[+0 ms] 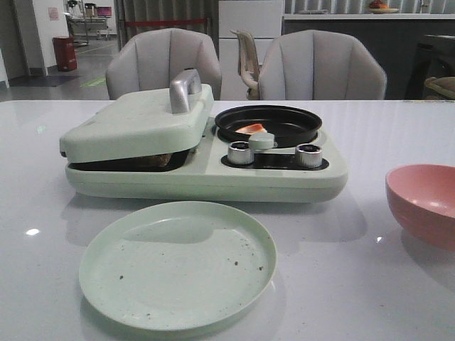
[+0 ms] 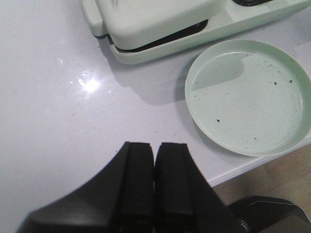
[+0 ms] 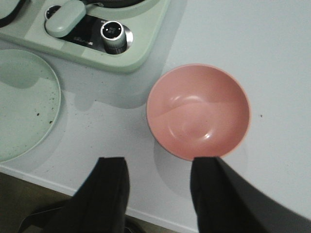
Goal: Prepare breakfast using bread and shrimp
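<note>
Breakfast maker (image 1: pixel 206 167): pale green appliance, standing at the middle of the white table (image 1: pixel 398 135), behind the plate.
Grill lid (image 1: pixel 135 124): lowered but not fully shut; a dark gap shows along its front edge. Silver handle (image 1: pixel 183 89) on top.
Bread (image 1: pixel 158 160): only a brown edge shows in the gap under the lid, on the left side of the appliance; the slice count cannot be told.
Frying pan (image 1: pixel 274 121): round, black, seated on the right side of the appliance.
Shrimp (image 1: pixel 251 129): small orange and white piece, lying inside the pan near its front rim.
Knobs (image 1: pixel 309 155): two silver dials on the front panel, with a pale green pan handle between them.
Plate (image 1: pixel 178 263): pale green, round, in front of the appliance, dotted with dark crumbs.
Bowl (image 3: pixel 199 111): pink, on the table to the right of the appliance, apart from it.
Left gripper (image 2: pixel 154 170): fingers pressed together, holding nothing, above the table's near edge beside the plate.
Right gripper (image 3: pixel 158 187): fingers spread apart, holding nothing, above the near rim of the bowl.
</note>
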Available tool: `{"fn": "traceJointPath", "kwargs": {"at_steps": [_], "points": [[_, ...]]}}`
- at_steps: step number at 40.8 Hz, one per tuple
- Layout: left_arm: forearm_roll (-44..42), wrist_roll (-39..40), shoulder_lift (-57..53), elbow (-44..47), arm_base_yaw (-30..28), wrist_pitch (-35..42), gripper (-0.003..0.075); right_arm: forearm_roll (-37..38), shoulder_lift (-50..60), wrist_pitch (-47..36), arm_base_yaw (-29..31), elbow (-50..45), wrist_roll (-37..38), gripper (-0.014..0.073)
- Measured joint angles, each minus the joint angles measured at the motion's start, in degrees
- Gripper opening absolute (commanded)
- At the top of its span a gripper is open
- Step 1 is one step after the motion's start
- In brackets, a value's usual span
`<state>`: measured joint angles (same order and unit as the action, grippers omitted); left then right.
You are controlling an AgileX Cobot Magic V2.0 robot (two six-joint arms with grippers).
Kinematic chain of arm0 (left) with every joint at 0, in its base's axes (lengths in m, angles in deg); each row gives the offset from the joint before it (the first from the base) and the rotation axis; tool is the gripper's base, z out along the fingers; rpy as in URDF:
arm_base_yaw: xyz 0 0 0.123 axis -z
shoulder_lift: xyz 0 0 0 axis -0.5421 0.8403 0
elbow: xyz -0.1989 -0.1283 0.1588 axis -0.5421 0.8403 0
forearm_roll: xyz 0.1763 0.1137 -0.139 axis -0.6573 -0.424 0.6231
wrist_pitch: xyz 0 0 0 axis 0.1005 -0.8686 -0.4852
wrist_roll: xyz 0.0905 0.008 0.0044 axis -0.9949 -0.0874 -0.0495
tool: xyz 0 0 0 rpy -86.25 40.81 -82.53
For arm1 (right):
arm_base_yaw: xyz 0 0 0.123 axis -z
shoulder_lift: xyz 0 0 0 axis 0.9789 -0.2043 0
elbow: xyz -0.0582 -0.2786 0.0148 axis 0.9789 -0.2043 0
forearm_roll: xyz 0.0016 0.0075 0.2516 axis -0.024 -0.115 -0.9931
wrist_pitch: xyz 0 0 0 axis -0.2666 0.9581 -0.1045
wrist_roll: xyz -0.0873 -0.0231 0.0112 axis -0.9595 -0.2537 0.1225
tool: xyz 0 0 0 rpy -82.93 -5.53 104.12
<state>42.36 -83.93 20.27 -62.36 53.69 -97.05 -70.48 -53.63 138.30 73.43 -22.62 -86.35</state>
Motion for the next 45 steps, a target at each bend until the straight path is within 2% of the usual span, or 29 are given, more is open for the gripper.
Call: {"fn": "traceJointPath", "kwargs": {"at_steps": [16,19,21,22,27,32,40,45], "points": [[0.0,0.0,0.0,0.0,0.0,0.0,0.0109,2.1,16.2,1.7,0.0,-11.9,1.4,0.0407],[0.0,0.0,0.0,0.0,0.0,0.0,0.0109,2.4,17.3,1.8,0.0,-13.4,1.4,0.0342],[0.0,0.0,0.0,0.0,0.0,0.0,0.0109,2.4,17.6,1.8,0.0,-14.0,1.4,0.0265],[0.0,0.0,0.0,0.0,0.0,0.0,0.0109,2.4,17.7,1.8,0.0,-14.3,1.4,0.0193],[0.0,0.0,0.0,0.0,0.0,0.0,0.0109,2.5,17.7,1.8,0.0,-14.5,1.5,0.0033],[-0.6,0.4,0.0,0.0,0.0,0.0,0.0109,2.5,17.7,1.8,0.0,-14.5,1.5,0.0044],[-10.2,11.6,0.0,0.0,0.0,-0.5,0.0109,2.5,17.7,1.8,0.0,-14.5,2.4,0.0044],[-12.8,13.8,0.0,0.0,0.0,-0.6,0.0109,2.5,17.7,1.5,0.0,-14.5,3.0,0.0044]]}}
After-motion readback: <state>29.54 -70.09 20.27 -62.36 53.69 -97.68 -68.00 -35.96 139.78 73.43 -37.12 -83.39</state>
